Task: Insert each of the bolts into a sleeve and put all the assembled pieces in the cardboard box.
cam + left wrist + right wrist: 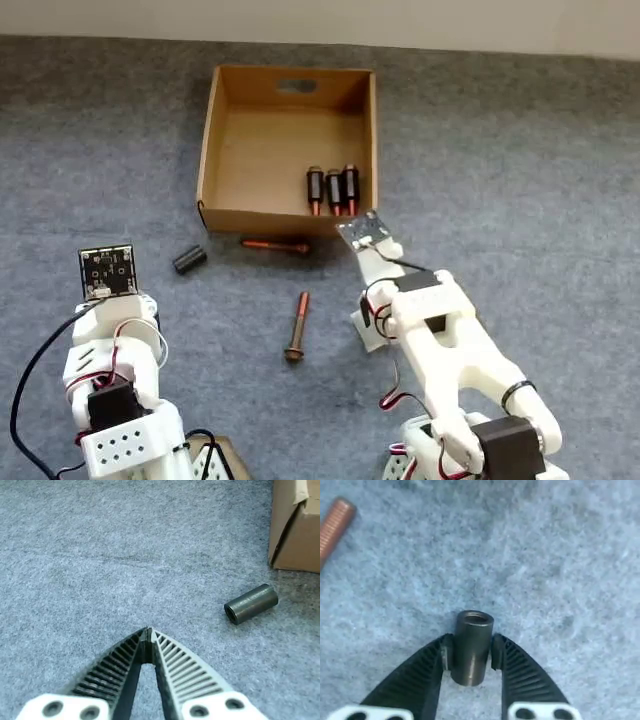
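One sleeve [471,647] between right fingers [420,675], base hidden; probably bolt [334,527], cut off.

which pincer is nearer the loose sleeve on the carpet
Left. The left pincer sits close to the loose sleeve; the right pincer, open around another sleeve, is farther off on the other side.

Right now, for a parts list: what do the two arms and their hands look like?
The left arm and right arm are white plastic with black motor blocks and loose red, black and white wires. The left hand and right hand have black ribbed fingers tapering from white bases with holes.
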Tool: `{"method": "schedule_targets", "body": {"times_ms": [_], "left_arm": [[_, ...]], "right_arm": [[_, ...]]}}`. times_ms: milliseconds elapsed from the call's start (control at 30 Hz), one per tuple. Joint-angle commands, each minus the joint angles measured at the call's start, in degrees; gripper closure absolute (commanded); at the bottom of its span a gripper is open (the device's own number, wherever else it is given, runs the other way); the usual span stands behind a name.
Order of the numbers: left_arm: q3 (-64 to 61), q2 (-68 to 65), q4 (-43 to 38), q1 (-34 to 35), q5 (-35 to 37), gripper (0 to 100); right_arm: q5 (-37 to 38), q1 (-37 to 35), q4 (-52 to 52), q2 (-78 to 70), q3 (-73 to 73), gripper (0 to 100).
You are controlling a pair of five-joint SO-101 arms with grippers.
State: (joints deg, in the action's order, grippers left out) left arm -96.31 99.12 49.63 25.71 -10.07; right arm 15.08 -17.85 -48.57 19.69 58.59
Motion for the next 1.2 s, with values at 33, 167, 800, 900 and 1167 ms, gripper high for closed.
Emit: {"method": "schedule_targets", "body": {"times_ms": [33, 167, 800, 900, 1167], "left_arm": [[-0.22, 0.66, -0.7, 0.4, -0.44, 99], [-0.22, 0.66, -0.7, 0.4, -0.44, 99], [0.04, 0.66, -0.62, 0.04, -0.44, 99], [0.4, 0.13, 0.09, -2.59, -2.02, 99], [3.82, 0.04, 7.56, -6.73, -4.75, 99]], "right_arm": [[0.7, 0.13, 1.27, 0.04, -0.75, 86.1], [0.7, -1.63, 1.27, -0.04, -0.66, 86.1], [0.26, -2.07, -0.66, 18.24, 8.04, 99.2], [0.26, -2.07, 1.27, 31.34, 14.46, 99.2], [-3.78, -2.07, 2.51, 58.86, 27.91, 99.2]]}}
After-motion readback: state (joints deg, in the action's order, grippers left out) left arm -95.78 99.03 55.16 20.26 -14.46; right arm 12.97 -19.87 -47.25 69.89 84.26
